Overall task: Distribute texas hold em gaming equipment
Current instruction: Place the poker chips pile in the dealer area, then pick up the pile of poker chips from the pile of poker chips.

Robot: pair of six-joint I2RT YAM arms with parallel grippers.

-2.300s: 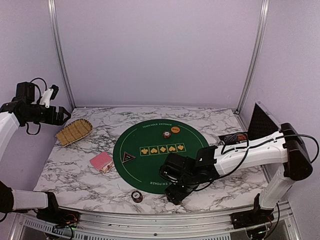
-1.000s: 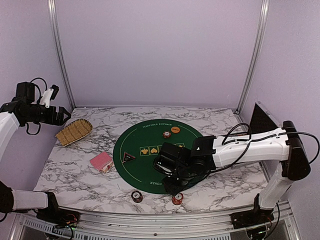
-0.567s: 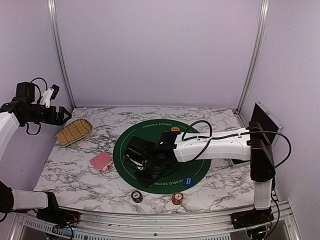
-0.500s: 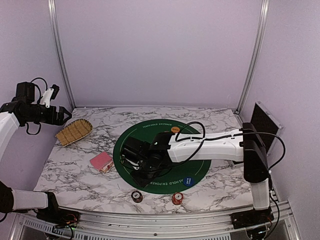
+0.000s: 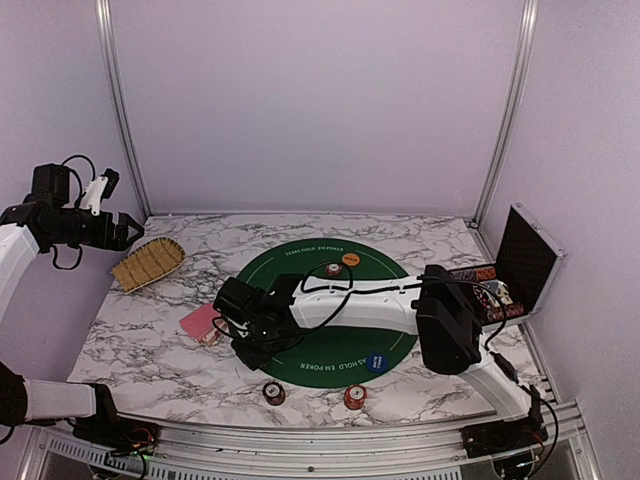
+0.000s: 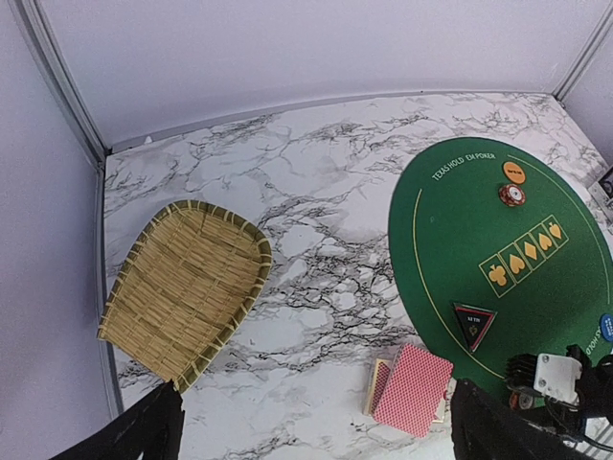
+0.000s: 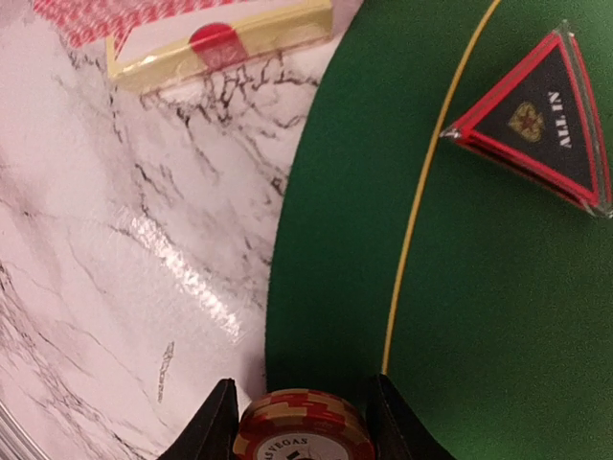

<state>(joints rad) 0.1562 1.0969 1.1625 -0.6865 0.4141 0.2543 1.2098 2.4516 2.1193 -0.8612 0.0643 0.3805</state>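
My right gripper (image 7: 302,414) is shut on a small stack of red poker chips (image 7: 305,433), low over the left edge of the green mat (image 7: 460,287); in the top view it (image 5: 247,348) reaches across the mat. The black-and-red triangular marker (image 7: 541,120) lies just ahead, and the pink-red-backed cards (image 7: 182,24) lie on the marble beyond. The cards also show from above (image 5: 203,323). A red chip (image 5: 333,269) and an orange chip (image 5: 350,259) sit at the mat's far side, the blue button (image 5: 376,363) near its front. My left gripper (image 6: 316,443) is open and empty, high up near the basket.
Two chip stacks (image 5: 273,392) (image 5: 354,397) sit on the marble by the front edge. The tan woven basket (image 5: 148,263) lies at the back left. The black hinged case (image 5: 522,258) stands open at the right with chips in it.
My right arm swept from the front right across the mat to its left edge. A red chip stack appeared at the front edge and the blue button came into view. The left arm stayed still.
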